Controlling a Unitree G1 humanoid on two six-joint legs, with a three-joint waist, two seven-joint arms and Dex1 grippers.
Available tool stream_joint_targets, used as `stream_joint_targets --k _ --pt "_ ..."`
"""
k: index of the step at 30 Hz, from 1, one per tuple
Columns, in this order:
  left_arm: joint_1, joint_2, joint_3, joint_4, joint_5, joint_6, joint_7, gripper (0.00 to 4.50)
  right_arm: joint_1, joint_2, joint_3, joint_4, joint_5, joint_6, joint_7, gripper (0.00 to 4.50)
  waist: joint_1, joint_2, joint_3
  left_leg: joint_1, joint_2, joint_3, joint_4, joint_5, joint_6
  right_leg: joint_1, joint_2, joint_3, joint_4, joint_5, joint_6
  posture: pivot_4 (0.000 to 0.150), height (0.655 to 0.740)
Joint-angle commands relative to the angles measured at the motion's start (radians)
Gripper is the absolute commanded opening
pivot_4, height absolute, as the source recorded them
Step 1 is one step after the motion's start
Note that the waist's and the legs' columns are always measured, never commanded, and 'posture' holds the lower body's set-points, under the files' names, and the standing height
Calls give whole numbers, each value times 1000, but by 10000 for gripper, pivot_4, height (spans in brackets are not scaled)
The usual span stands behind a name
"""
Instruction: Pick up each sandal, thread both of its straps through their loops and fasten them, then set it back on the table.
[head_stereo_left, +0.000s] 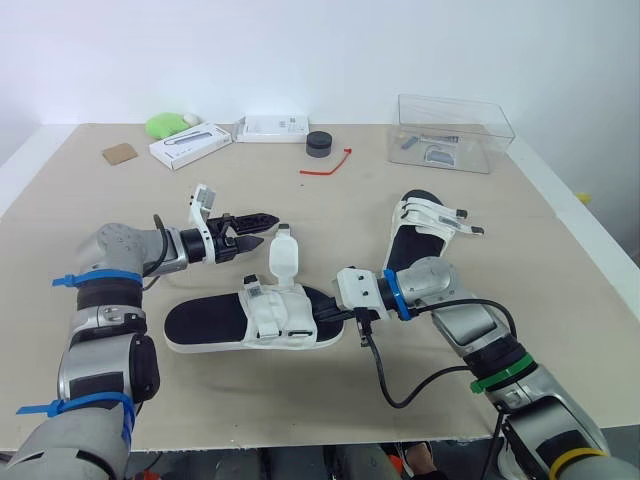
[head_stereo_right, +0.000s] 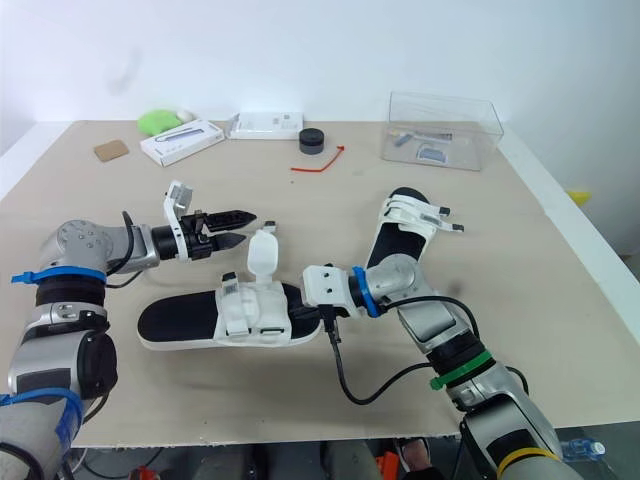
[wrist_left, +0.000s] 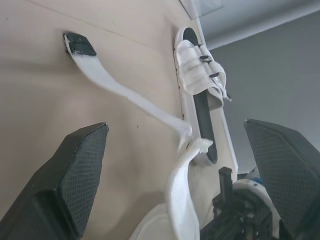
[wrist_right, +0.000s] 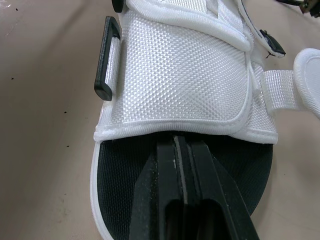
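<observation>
A white sandal with a black footbed (head_stereo_left: 200, 322) lies on its sole at the table's near middle. Its white upper (wrist_right: 175, 75) carries a black loop (wrist_right: 106, 65) on one side. One loose strap (head_stereo_left: 283, 258) curls up from it toward my left gripper (head_stereo_left: 262, 228), which is open just left of the strap's end and holds nothing. In the left wrist view this gripper (wrist_left: 175, 127) frames the strap (wrist_left: 115, 87) and its black tip (wrist_left: 77, 44). My right gripper (wrist_right: 182, 145) is shut, its tips on the footbed at the upper's opening. The second sandal (head_stereo_left: 425, 225) lies farther right.
At the back stand a clear plastic box (head_stereo_left: 452, 130), a black round puck (head_stereo_left: 319, 143), a red tie (head_stereo_left: 328, 165), two white boxes (head_stereo_left: 190, 145), a green object (head_stereo_left: 168, 123) and a cardboard piece (head_stereo_left: 119, 153). A black cable (head_stereo_left: 390, 385) loops off my right wrist.
</observation>
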Motion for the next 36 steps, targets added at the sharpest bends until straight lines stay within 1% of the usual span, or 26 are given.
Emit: stream_joint_targets --k 1,4,9,12,14,17,23,26,29,34,36 --pt "-76 -31 17 90 9 -18 -24 44708 15 -8 16 26 -45 14 -14 0 0 0 0 0 0 0 0 0 0 0 0 0 0 0 0 1500 7400" --pt "-132 -47 26 178 29 -50 -37 44708 11 -7 20 30 -50 10 -15 0 -1 0 0 0 0 1 0 1 -1 0 0 1 0 1 1 1500 7400" --pt "-196 -68 -3 251 80 -106 -92 44708 10 -9 16 27 -50 13 -19 0 -2 0 0 0 0 0 0 1 -1 0 2 2 0 1 1 1500 7400" --pt "-217 -67 -4 285 100 -134 -126 44708 17 -14 13 19 -50 16 -21 0 -3 0 0 0 0 1 0 1 -1 0 2 2 0 1 1 1500 7400" --pt "-231 -67 24 324 99 -149 -121 44708 20 -17 12 14 -49 19 -21 0 -4 0 0 0 0 1 0 1 -1 0 2 3 0 1 1 1500 7400" --pt "-233 -71 25 352 122 -196 -133 44708 25 -18 13 8 -50 22 -23 0 -3 0 0 -1 0 0 0 1 -1 -1 2 2 0 1 1 1500 7400" --pt "-238 -88 -27 339 184 -268 -200 44708 21 -19 15 10 -51 23 -24 0 -3 0 0 -1 0 0 0 1 -1 -1 2 2 0 1 1 1500 7400" --pt "-248 -94 -17 362 196 -284 -203 44708 16 -16 16 16 -52 20 -24 0 -3 0 0 -1 0 0 0 1 -1 -1 2 3 0 1 1 1500 7400" --pt "-239 -106 -64 329 226 -294 -272 44708 14 -14 17 16 -52 21 -24 0 -3 0 0 -1 0 0 0 1 -1 -1 2 3 0 1 1 1500 7400" --pt "-236 -107 -76 300 250 -355 -301 44708 15 -15 17 17 -52 22 -24 0 -4 0 0 -1 0 0 0 1 -1 -1 3 3 0 1 1 1500 7400" --pt "-226 -102 -86 267 257 -375 -324 39641 15 -15 16 17 -52 22 -24 0 -4 0 0 -1 0 0 0 1 -1 -1 3 3 0 1 1 1500 7400"
